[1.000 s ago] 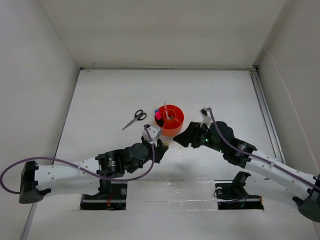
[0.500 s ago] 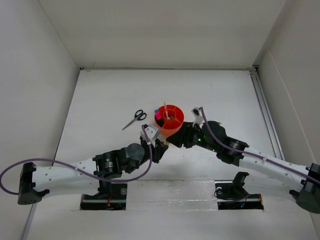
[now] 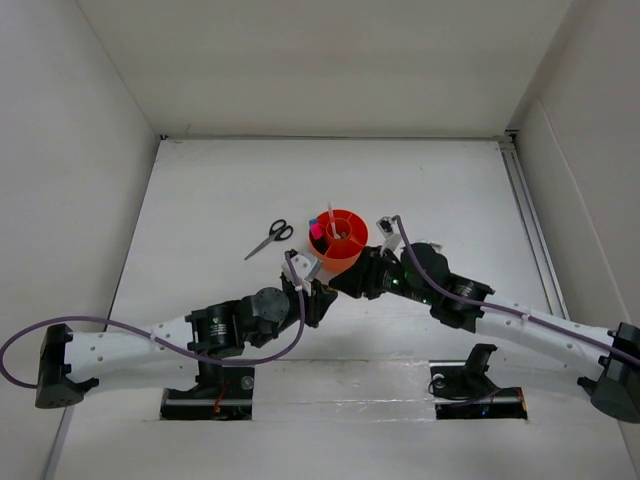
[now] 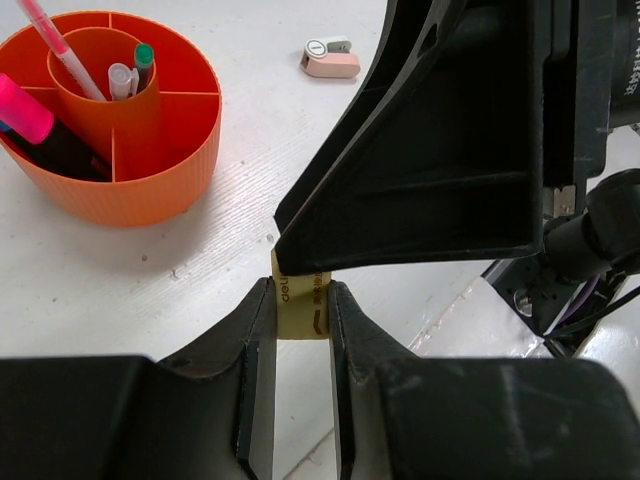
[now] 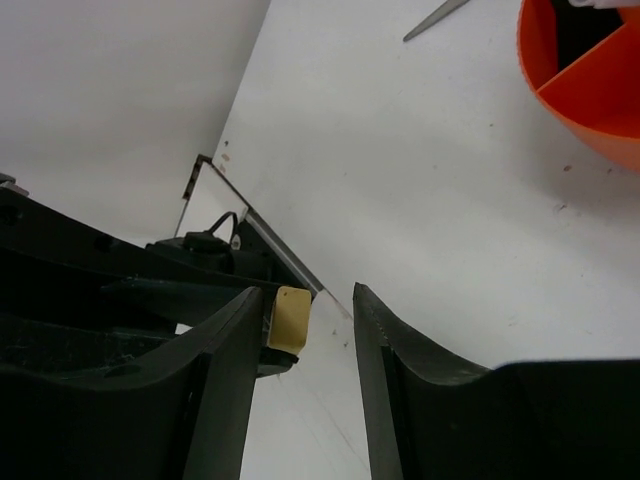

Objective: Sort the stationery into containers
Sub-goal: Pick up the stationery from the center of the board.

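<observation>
We see the orange organizer (image 3: 340, 258) at the top view's centre, our left gripper (image 4: 300, 295) and right gripper (image 5: 308, 295) tip-to-tip just below it, scissors (image 3: 268, 238) to its left; the left's fingers pinch the tan eraser (image 4: 300, 318), the right's stand apart around it

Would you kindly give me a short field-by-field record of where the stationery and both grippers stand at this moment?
left gripper: shut on the tan eraser
right gripper: open, fingers either side of the same eraser, a gap showing on one side
orange organizer: upright; pink pen in the central cup, pink-capped highlighter in an outer compartment
scissors: flat on the table, left of the organizer, apart from it
sharpener: on the table, apart from the organizer
</observation>
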